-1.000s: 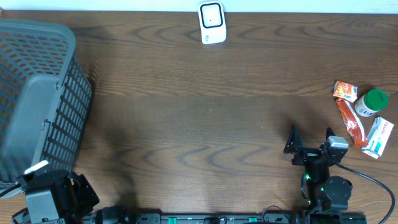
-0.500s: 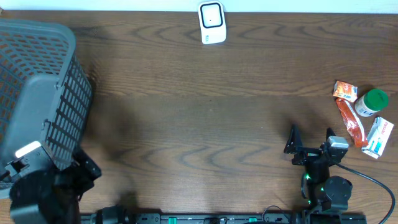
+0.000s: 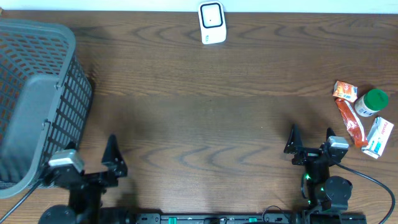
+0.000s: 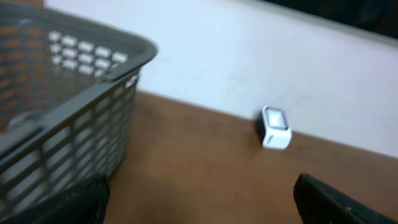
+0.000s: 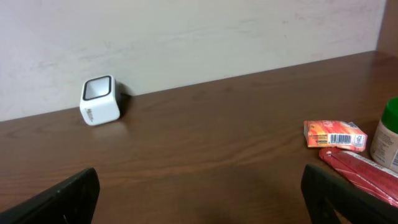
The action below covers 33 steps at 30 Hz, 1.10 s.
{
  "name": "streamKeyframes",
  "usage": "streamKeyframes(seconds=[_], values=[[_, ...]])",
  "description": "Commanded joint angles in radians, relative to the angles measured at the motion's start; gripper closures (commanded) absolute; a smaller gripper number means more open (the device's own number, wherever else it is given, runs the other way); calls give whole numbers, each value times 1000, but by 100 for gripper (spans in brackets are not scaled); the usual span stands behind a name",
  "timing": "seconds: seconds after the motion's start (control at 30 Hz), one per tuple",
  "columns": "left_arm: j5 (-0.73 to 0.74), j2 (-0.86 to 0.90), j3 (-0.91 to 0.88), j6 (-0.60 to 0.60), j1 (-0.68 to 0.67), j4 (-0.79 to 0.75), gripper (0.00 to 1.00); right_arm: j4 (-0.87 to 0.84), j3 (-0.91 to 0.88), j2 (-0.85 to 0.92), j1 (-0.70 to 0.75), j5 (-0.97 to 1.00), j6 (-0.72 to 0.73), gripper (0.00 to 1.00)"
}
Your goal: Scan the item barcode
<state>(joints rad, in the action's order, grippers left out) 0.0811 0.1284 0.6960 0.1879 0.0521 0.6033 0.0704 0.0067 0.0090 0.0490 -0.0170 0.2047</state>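
Mock retail checkout set up in a robotics laboratory. A wood-grain table (image 3: pixel 205 112) stood against a plain pale wall (image 5: pixel 186 37). A white barcode scanner (image 3: pixel 212 23) sat at top centre of the overhead view and a grey plastic shopping basket (image 3: pixel 37 93) at the left edge. Small packaged goods lay at right: an orange carton (image 3: pixel 345 91), a green-capped bottle (image 3: pixel 372 102), a red pouch (image 3: pixel 351 122) and a white box (image 3: pixel 378 137). The left arm (image 3: pixel 74 180) and the cabled right arm (image 3: pixel 320 168) occupied the bottom edge.

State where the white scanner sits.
In the overhead view, the white scanner stands at the table far edge, near the middle, well right of the basket.
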Motion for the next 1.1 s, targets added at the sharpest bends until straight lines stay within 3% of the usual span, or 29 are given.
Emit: streamKeyframes(seconds=[0.0,0.13,0.33,0.7,1.07], values=[[25,-49,-156,9,-29,-156,5,5,-2,-3,-9,12,4,1],[37,-82,-315,8,-43,-331,5,5,-1,-3,-9,12,4,1],[38,-127,-484,6,-71,-452,5,4,-1,-3,-9,12,4,1],[-68,-127,-613,5,-108,-478,5,5,-1,-3,-9,12,4,1],[-74,-127,-677,-23,-109,-500,5,5,-1,-3,-9,12,4,1]])
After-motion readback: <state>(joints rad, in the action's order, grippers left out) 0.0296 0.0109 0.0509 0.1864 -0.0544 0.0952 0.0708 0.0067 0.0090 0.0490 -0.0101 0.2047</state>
